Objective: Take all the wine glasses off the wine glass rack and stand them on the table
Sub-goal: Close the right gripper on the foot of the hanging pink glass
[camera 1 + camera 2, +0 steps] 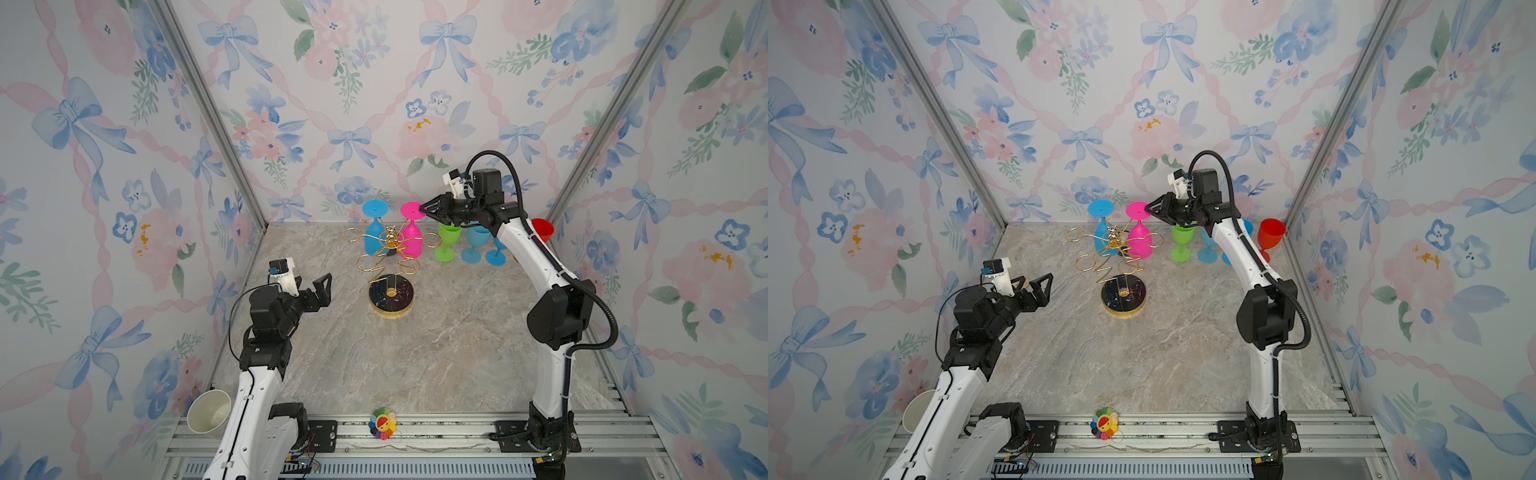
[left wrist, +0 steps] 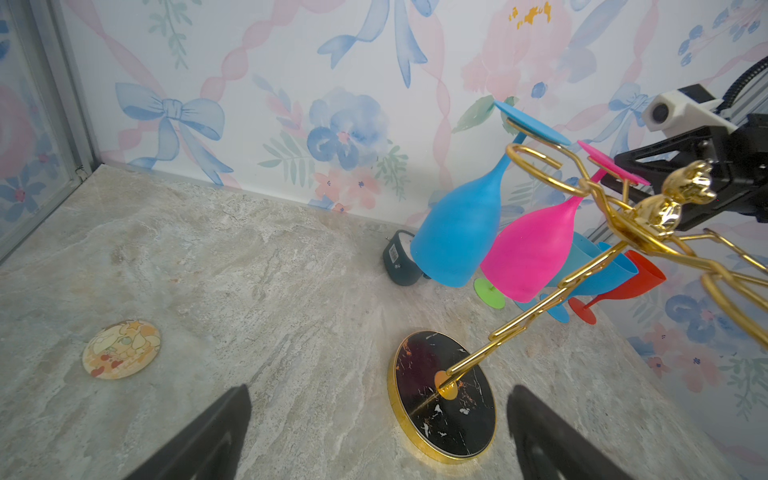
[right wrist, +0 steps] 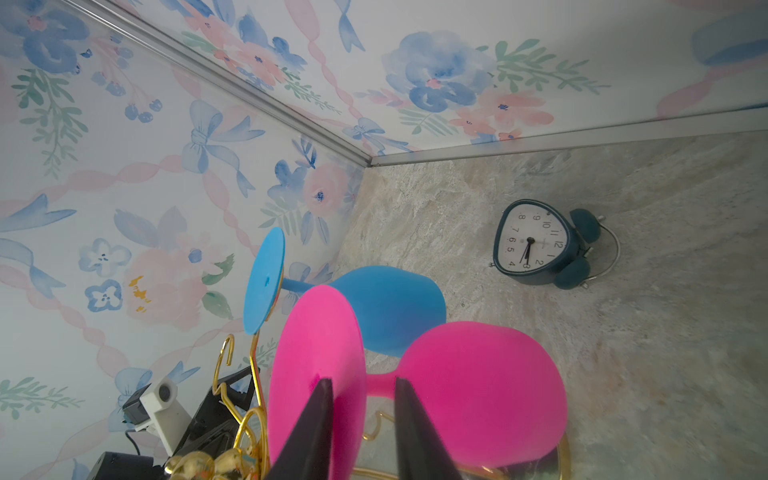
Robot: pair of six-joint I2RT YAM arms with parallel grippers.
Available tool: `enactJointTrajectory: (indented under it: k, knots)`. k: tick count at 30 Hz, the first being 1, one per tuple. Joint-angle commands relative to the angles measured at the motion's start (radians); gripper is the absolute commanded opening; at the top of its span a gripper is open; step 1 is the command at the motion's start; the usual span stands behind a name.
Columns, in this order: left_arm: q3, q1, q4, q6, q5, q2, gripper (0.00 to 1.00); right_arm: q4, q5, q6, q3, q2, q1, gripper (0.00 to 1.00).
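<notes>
At the far left we note a paper cup (image 1: 209, 411) beside the left arm; the left gripper (image 1: 1037, 276) hovers above the marble table (image 1: 415, 365), jaws spread wide and empty, left of the rack and apart from it; the wine glass rack (image 1: 399, 300) stands upright near the middle of the table, towards the back; two glasses hang on it bowl-down by their feet, a blue wine glass (image 1: 372, 243) on the left and the pink wine glass (image 1: 412, 245) just beside it on the right; the right gripper (image 1: 422, 208) is level with the pink foot, and in the right wrist view its fingers (image 3: 320, 419) stand narrowly apart astride the rim of that foot; whether they press on it we cannot tell; right of the rack, a green glass (image 1: 446, 243), two blue glasses (image 1: 476, 245) and a red glass (image 1: 542, 230) stand upright on the table near the back wall, partly hidden by the right arm
</notes>
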State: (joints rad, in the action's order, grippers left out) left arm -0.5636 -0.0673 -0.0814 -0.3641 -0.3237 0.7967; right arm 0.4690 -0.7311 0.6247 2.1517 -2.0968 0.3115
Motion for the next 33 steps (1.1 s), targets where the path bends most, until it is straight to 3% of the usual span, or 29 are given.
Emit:
enactJointTrajectory:
  k: [1, 12, 33]
  knots:
    - [0.012, -0.010, -0.017, -0.007, -0.018, -0.015, 0.98, 0.049, 0.023, -0.023, 0.024, 0.009, 0.011, 0.24]
    - [0.014, -0.014, -0.020, -0.008, -0.021, -0.016, 0.98, 0.034, 0.021, -0.006, 0.023, 0.037, 0.009, 0.13]
    - [0.022, -0.020, -0.028, -0.015, -0.028, -0.025, 0.98, -0.145, -0.042, 0.161, -0.079, 0.097, 0.021, 0.07]
